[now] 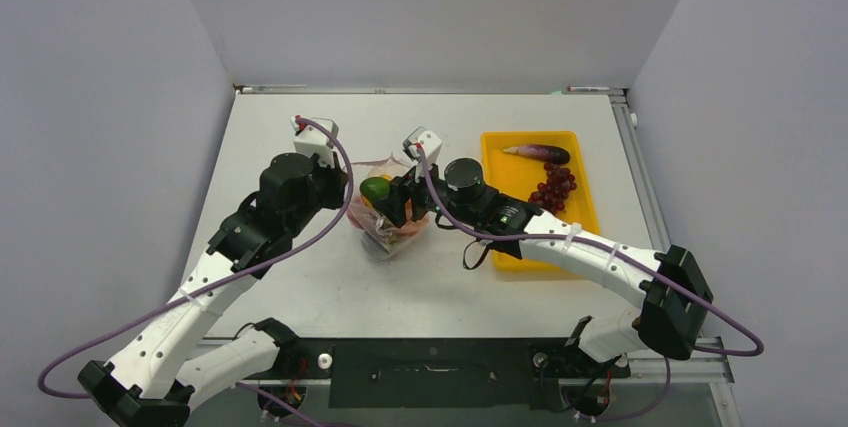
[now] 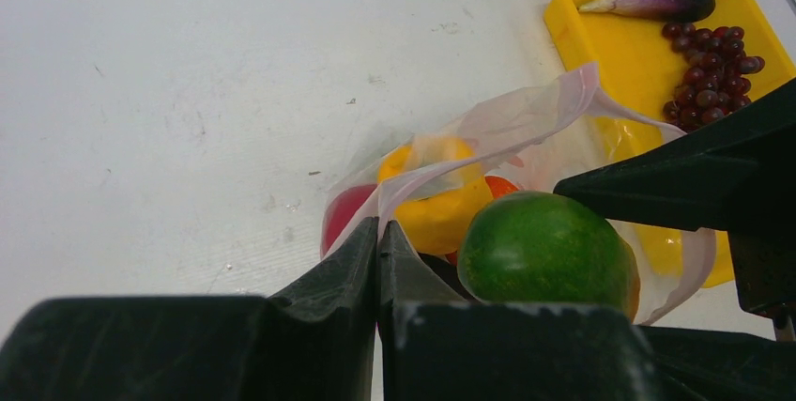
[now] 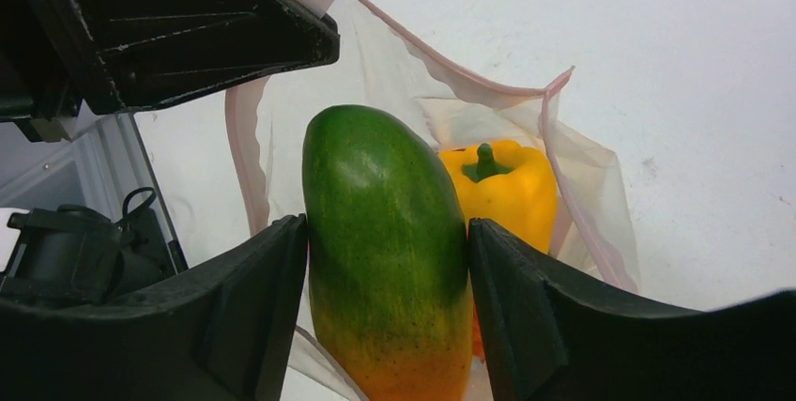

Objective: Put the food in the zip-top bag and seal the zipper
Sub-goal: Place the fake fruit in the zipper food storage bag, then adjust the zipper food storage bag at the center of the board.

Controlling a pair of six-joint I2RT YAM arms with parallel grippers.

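The left tool [image 2: 380,232] is closed, pinching the rim of the zip-top bag [image 2: 526,115], which sits on the tabletop [image 1: 400,292] with its zipper [image 3: 469,77] unsealed and gaping. The right tool [image 3: 385,251] grips a green-orange mango [image 3: 380,194] at the bag's mouth, and a yellow bell pepper [image 3: 502,190] lies inside the bag. Right of the bag and beyond it, an eggplant [image 1: 540,153] and a grape bunch [image 1: 553,187] lie in a yellow tray [image 1: 590,202].

One each: bag [image 3: 375,53], tray [image 2: 619,58], mango [image 3: 385,232], pepper [image 3: 502,196], eggplant [image 2: 657,0], grape bunch [image 2: 713,72].
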